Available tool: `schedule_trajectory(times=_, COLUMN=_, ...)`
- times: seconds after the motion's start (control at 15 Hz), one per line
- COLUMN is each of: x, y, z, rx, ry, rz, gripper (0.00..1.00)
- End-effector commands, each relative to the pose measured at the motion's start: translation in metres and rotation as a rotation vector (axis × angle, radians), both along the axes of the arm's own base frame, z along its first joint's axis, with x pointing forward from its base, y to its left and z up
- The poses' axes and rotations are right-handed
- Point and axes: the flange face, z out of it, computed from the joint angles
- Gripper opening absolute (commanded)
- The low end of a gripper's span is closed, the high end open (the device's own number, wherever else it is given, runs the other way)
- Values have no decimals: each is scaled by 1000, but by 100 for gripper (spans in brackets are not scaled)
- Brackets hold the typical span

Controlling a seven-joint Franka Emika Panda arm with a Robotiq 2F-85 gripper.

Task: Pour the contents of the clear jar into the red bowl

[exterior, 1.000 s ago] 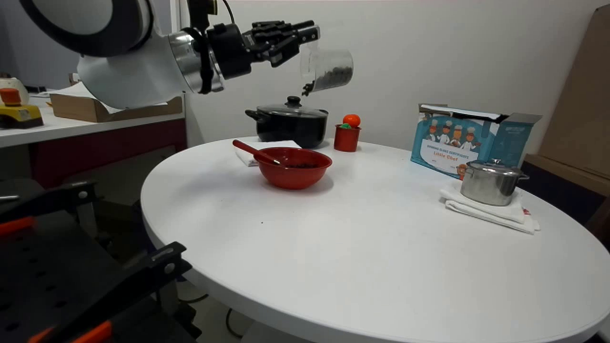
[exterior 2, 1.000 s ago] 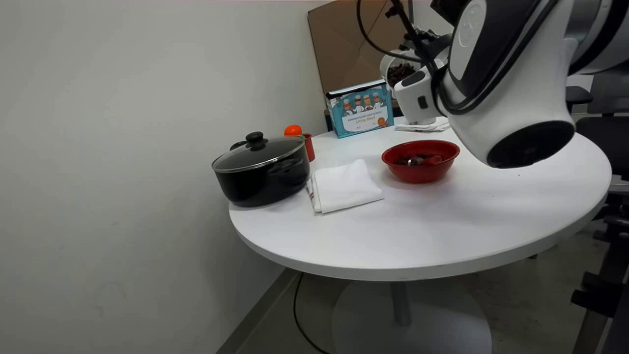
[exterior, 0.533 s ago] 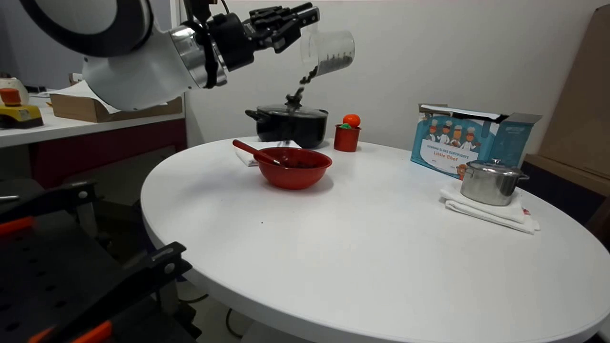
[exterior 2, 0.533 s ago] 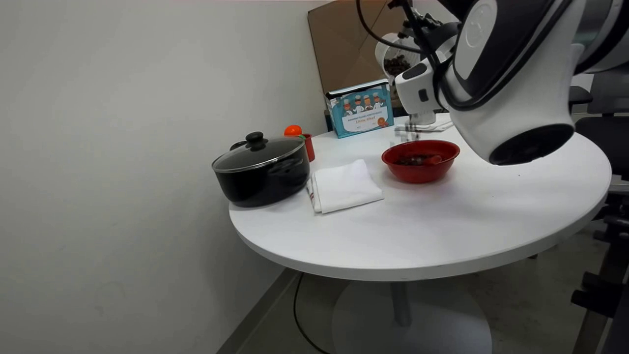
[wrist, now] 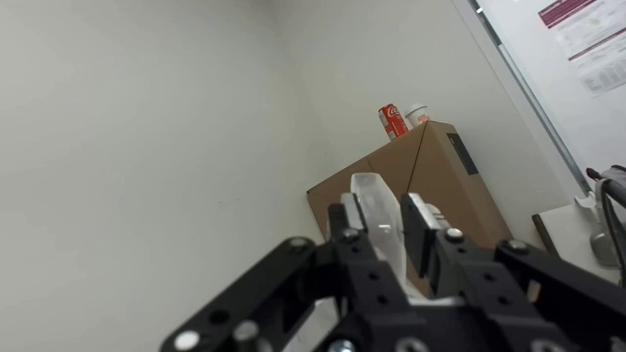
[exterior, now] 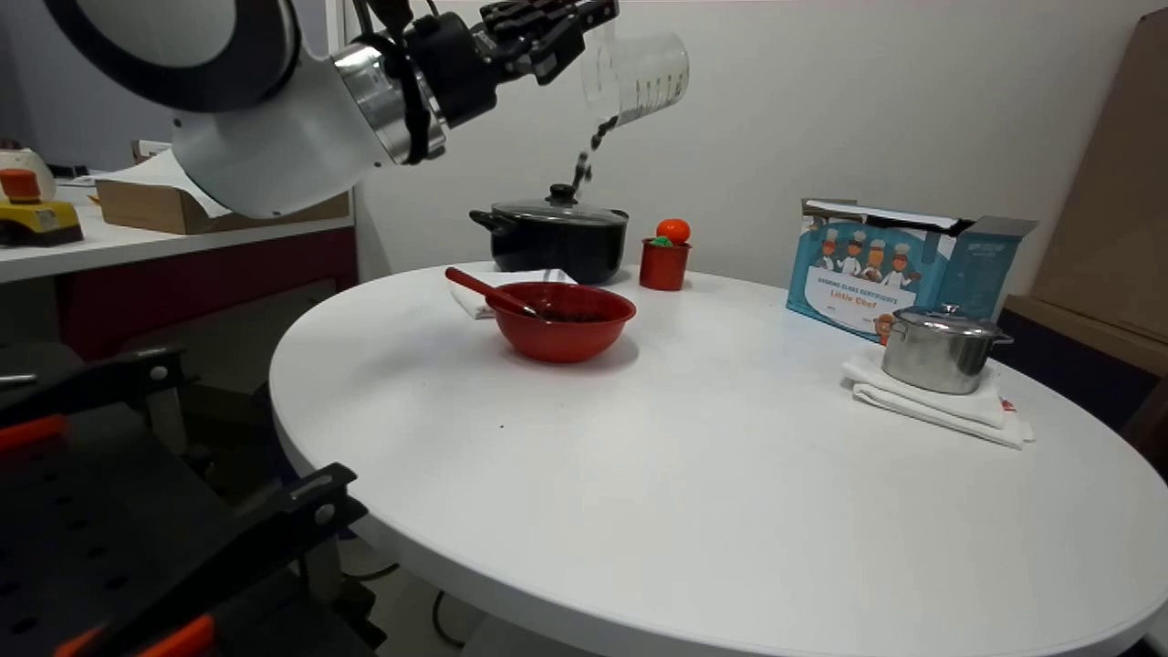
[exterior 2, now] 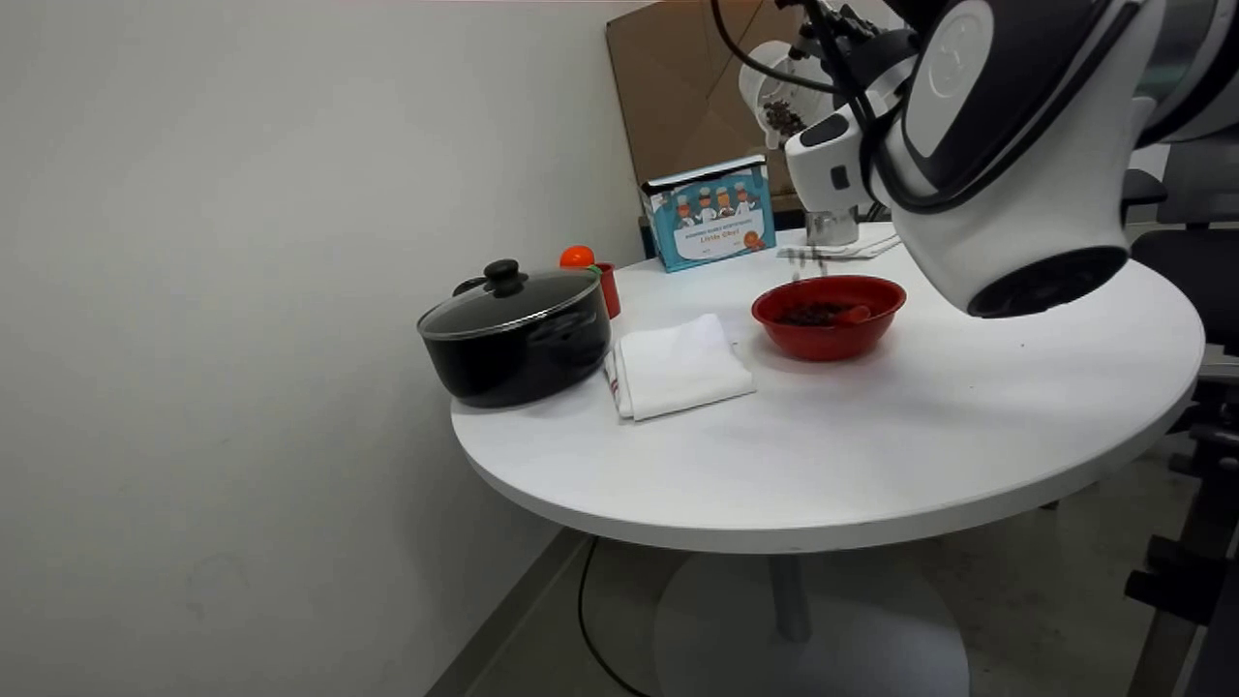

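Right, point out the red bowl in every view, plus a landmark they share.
In an exterior view: the red bowl, near the middle.
In an exterior view: the red bowl, right of centre.
Wrist view: not in it.
Shared landmark: brown cardboard, in all three views.

Soft, diffuse light spread over the white table (exterior: 693,474), a faint shadow lay beside the red bowl (exterior: 558,338), the floor (exterior 2: 1026,561) was dim, dark pieces (exterior: 581,167) blurred in mid-air, the gripper (wrist: 385,215) partly unfocused.
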Motion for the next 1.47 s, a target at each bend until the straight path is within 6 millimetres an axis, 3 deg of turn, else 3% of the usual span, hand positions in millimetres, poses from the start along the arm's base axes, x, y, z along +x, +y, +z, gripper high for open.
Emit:
schedule_trajectory(times=0.0, x=-2, y=-9, z=3, rx=-24, ry=-25, rz=23, gripper=13)
schedule_trajectory(times=0.6, x=-5, y=-34, z=3, rx=-41, ry=-23, rz=63, gripper=13)
schedule_trajectory(times=0.93, x=-2, y=-36, z=0, rx=38, ry=72, rz=7, gripper=13)
schedule_trajectory(times=1.13, x=17, y=-37, z=-6, rx=135, ry=211, rz=-90, gripper=13)
schedule_trajectory(times=1.4, x=56, y=-46, z=-9, rx=248, ry=361, rz=-223, gripper=13)
